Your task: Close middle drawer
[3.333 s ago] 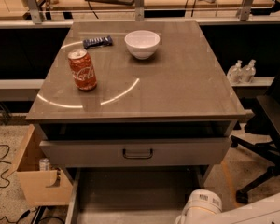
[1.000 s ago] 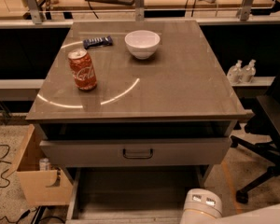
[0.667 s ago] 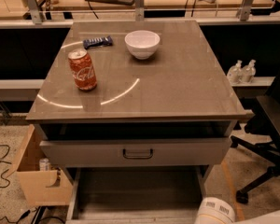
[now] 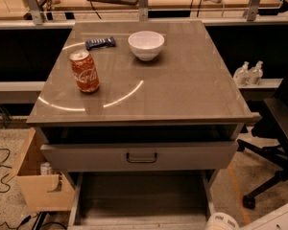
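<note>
We're looking down at the front of the grey table (image 4: 182,90), and the middle drawer (image 4: 139,195) is wide open. It is pulled far out towards us beneath the top drawer (image 4: 86,157), bare grey bottom on show, its front edge right down at the bottom of the picture. The top drawer has the taller front and the dark loop handle (image 4: 141,157) at its centre. It sits slightly out as well, with a dark gap between it and the tabletop. In the bottom right corner a white rounded part of the arm (image 4: 222,221) pokes into view, just beside the open drawer's right front corner; contact I cannot make out. The gripper is clenched but out of sight below the bottom edge, so I cannot tell whether it is grasping anything. On the table a red soda can (image 4: 85,71) stands upright near the left side. A white bowl (image 4: 146,44) sits farther back and to its right. A dark blue snack bar (image 4: 100,43) lies flat just left of the bowl. Left of the table a cardboard box (image 4: 38,188) rests on the speckled floor (image 4: 235,176). To the right there's a black office chair (image 4: 278,133), and two small bottles (image 4: 249,73) stand side by side on a ledge.
</note>
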Available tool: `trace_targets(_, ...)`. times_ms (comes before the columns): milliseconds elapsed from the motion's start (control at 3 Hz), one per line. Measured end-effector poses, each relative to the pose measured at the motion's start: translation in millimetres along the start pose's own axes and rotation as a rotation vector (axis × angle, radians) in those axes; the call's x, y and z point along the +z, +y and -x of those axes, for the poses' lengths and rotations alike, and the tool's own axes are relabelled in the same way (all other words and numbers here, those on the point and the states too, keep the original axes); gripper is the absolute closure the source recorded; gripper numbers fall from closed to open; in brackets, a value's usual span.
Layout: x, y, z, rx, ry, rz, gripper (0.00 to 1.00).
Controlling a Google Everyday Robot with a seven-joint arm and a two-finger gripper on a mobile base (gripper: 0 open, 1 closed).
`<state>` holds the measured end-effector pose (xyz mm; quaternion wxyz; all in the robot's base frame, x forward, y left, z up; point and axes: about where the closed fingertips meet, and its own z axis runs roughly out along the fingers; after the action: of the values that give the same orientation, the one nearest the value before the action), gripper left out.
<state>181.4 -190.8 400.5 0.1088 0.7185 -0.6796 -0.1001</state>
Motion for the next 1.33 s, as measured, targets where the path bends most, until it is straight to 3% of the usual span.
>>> trace_targets(333, 12.3, -10.5, 12.6, -0.011, -0.045, -0.023, 1.0)
trace_targets(667, 14.2, -30.7, 23.8, -0.036, -0.051, -0.073, 1.0)
trace_targets(1333, 11.1, -75.2, 41.2, -0.086, -0.015, -0.179, 1.0)
